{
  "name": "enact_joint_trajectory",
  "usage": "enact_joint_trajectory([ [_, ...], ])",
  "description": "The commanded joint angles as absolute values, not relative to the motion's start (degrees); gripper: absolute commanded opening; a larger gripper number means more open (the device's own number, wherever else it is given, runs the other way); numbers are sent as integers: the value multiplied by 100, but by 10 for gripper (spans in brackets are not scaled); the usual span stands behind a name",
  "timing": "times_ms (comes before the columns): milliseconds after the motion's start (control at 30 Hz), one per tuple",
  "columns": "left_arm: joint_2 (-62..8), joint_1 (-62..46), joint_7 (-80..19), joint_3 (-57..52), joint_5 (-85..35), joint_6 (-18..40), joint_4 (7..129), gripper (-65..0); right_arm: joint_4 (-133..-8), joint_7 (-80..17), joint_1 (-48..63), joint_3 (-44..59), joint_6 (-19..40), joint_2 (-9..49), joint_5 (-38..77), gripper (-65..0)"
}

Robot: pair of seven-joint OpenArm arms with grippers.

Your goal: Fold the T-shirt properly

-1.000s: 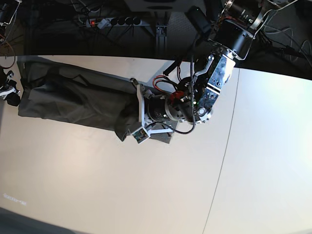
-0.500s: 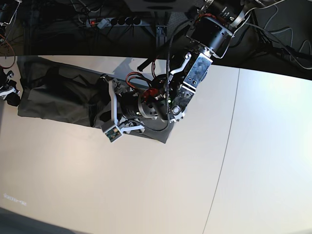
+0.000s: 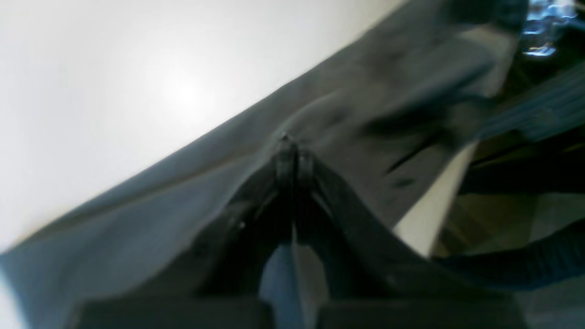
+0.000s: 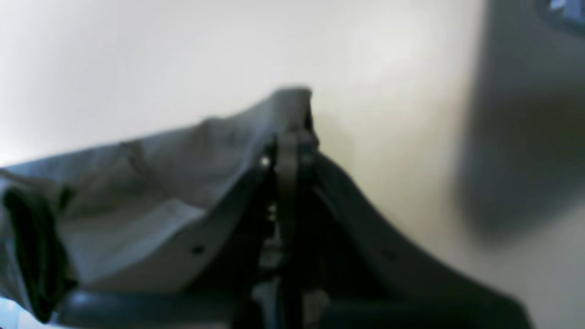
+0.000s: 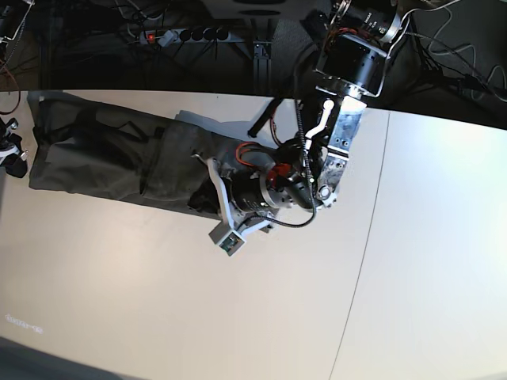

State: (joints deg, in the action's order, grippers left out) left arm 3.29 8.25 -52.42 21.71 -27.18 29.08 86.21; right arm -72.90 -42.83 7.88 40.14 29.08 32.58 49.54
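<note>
Writing and labels: faint pale lettering near the front-left corner of the surface [image 5: 238, 317], too small for me to read; no label legible on the garment.

Item: the T-shirt [image 5: 119, 158], dark olive-grey, lying as a long wrinkled band along the back-left part of the surface, one end at the left edge, the other under my left arm.

My left gripper [image 3: 291, 153]: jaws pressed together, holding nothing, above the T-shirt cloth; in the base view it sits at the band's inner end, toward the middle of the surface.

My right gripper [image 4: 288, 146]: jaws pressed together on nothing, in the air beside the T-shirt, at the left edge of the surface. The wrist pictures are blurred; finer detail cannot be told.
</note>
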Motion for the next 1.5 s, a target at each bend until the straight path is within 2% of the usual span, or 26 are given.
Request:
enact_joint_trajectory([
  [0, 270, 932, -5129, 2104, -2812, 2893, 8713, -650, -7413, -4248, 729, 4195, 3343, 3481, 5057, -650],
  [133, -158, 934, -5127, 1968, -2930, 2891, 8713, -650, -7413, -4353, 733, 4311, 3343, 3699, 4947, -650],
  [167, -244, 932, -5127, 1968, -2978, 2893, 8713, -650, -7413, -4355, 733, 4309, 3343, 3756, 4947, -601],
  [233, -357, 917, -5129, 1968, -3026, 2893, 8713, -650, -7413, -4381, 749, 4309, 3343, 3874, 4954, -366],
  [267, -395, 917, -5131, 1968, -3065, 2895, 8713, -650, -7408, -4383, 784, 4300, 3341, 3927, 4974, -270],
  [300, -419, 904, -5142, 1968, -3070, 2891, 8713, -650, -7408, -4394, 825, 4283, 3343, 3970, 5063, -211],
  [333, -438, 904, -5148, 1968, -3068, 2895, 8713, -650, -7408, -4451, 867, 4248, 3343, 4001, 5159, -206],
  [633, -495, 904, -5258, 1968, -3063, 2893, 8713, -650, -7367, -4689, 1116, 3378, 3343, 3820, 5505, -207],
  [733, -495, 904, -5258, 1968, -3061, 2895, 8713, -617, -7367, -4786, 1114, 3363, 3343, 3732, 5714, -207],
  [967, -495, 902, -5299, 1968, -3059, 2895, 8713, -617, -7498, -4893, 1114, 3393, 3343, 3730, 5850, -208],
  [1133, -495, 902, -5299, 1968, -3059, 2895, 8713, -617, -8079, -4886, 1111, 3793, 3343, 3730, 5835, -210],
  [1200, -495, 902, -5297, 1968, -3059, 2893, 8713, -617, -8466, -4888, 1111, 4062, 3343, 3730, 5706, -270],
  [1233, -495, 902, -5297, 1968, -3059, 2893, 8713, -617, -8654, -4890, 1114, 4167, 3343, 3732, 5677, -337],
  [1267, -495, 902, -5297, 1968, -3061, 2893, 8713, -617, -8814, -4893, 1114, 4222, 3343, 3732, 5680, -427],
  [1333, -493, 902, -5293, 1968, -3063, 2893, 8713, -617, -9041, -4910, 1114, 4206, 3345, 3715, 5701, -649],
  [1467, -495, 902, -5290, 1968, -3061, 2893, 8713, -617, -9137, -4912, 1114, 3868, 3347, 3575, 5852, -650],
])
